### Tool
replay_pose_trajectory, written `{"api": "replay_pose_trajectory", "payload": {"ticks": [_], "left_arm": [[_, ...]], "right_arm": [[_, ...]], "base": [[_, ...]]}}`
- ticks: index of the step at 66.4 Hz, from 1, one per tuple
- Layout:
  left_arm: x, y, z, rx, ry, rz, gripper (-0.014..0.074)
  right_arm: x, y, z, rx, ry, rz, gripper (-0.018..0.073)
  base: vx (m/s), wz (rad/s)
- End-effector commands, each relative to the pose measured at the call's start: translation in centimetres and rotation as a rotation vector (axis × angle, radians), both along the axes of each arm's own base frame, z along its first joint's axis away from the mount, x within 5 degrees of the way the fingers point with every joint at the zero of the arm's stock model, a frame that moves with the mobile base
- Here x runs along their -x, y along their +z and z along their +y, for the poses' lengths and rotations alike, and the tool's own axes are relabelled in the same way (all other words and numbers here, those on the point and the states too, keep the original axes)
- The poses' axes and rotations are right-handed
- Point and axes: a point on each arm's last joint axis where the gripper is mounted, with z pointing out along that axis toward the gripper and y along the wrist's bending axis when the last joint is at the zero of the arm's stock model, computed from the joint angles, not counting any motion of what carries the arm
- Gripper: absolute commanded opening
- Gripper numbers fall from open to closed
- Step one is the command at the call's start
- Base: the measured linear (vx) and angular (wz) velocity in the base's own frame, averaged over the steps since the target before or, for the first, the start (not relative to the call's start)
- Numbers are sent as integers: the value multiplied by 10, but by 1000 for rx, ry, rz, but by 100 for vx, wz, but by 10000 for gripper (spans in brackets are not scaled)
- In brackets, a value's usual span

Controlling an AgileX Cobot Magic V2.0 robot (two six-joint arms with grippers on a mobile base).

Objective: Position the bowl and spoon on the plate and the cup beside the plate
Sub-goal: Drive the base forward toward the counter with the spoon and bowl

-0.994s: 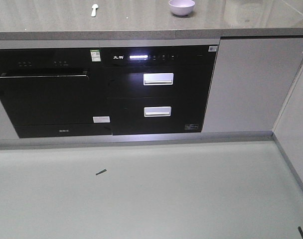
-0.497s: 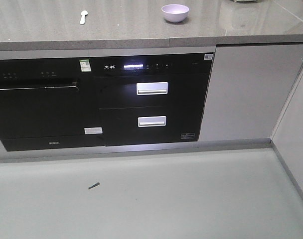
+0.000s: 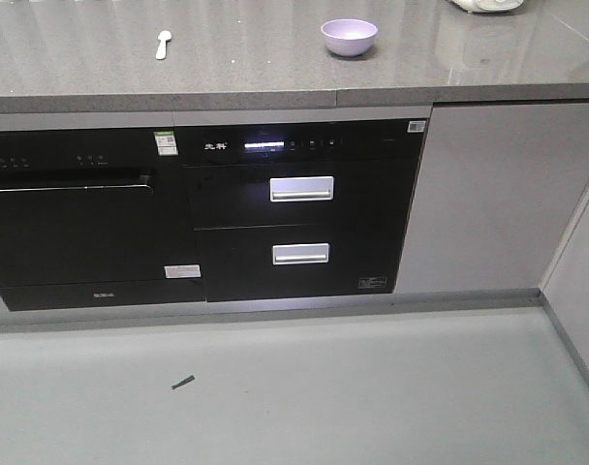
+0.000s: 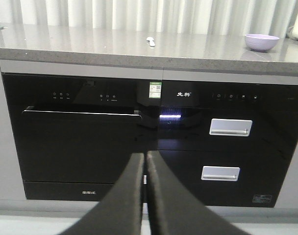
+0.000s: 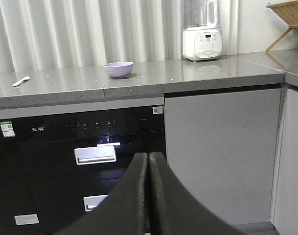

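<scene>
Bowl (image 3: 350,37): on the surface (image 3: 256,68), 1 o'clock in the front view.
Spoon (image 3: 162,44): 11 o'clock, well apart from the bowl.
Plate, cup: not in view.
Left fingers (image 4: 132,193): pressed together, empty.
Right fingers (image 5: 136,193): pressed together, empty.
Progress: nothing arranged yet; every step remains.

Front view looks down, wrist views level, sharing the countertop (image 3: 275,73).

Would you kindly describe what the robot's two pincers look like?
The left pincer and the right pincer look alike: each has two smooth matte black fingers, broad at the base and tapering to narrow tips. No cables or markings show on them, and the arms are out of view.
</scene>
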Motion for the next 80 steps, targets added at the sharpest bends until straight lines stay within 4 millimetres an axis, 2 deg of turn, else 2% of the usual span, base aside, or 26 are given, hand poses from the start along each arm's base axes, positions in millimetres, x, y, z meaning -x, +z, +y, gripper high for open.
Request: {"api": "replay_pose_trajectory", "payload": {"ticks": [1,80], "left_arm": [[1,14,-1,6,-5,-103,-6],[1,14,-1,6,-5,-103,-6]], "right_arm": [[0,4,-1,14,-8,-69,-3],[0,4,-1,14,-8,-69,-3]], "base": [[16,7],[19,4]]}}
